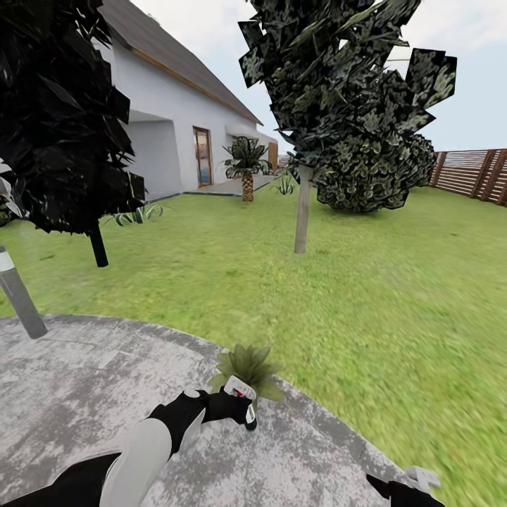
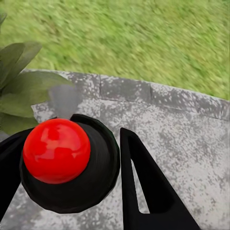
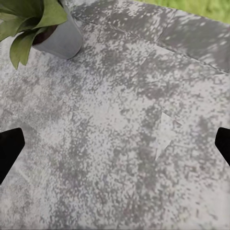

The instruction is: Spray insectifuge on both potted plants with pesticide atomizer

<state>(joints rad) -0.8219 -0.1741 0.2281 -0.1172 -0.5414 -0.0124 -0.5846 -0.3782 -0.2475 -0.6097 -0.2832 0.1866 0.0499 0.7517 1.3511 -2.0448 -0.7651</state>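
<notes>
The potted plant [image 1: 248,366] sits near the edge of the grey paving [image 1: 84,380], right in front of the left gripper [image 1: 239,405], which holds the pesticide atomizer [image 1: 243,398] w/ its head up against the leaves; in the head view the plant's pot is hidden behind the atomizer and gripper. Left wrist view adds detail: atomizer's red ball top [image 2: 56,151] on a black round body [image 2: 91,167], clamped between the black fingers [image 2: 143,182], w/ a faint grey puff [image 2: 64,98] just beyond it and the plant's leaves [image 2: 21,91] close beside, paving edge and lawn [image 2: 143,38] further out. Right wrist view gives what the others don't: a grey pot [image 3: 60,38] w/ broad green leaves [image 3: 28,19] standing on the paving, well apart from the right gripper [image 3: 115,143], whose two black fingertips [image 3: 9,148] sit wide apart at opposite edges of the view, nothing between them but bare paving. In the head view the right gripper [image 1: 415,486] shows low by the paving edge. Beyond: lawn, thin-trunk tree [image 1: 303,211], dark tree [image 1: 63,120], white house [image 1: 176,120], small palm [image 1: 246,165], brown slatted fence [image 1: 472,172], grey post [image 1: 17,289].
</notes>
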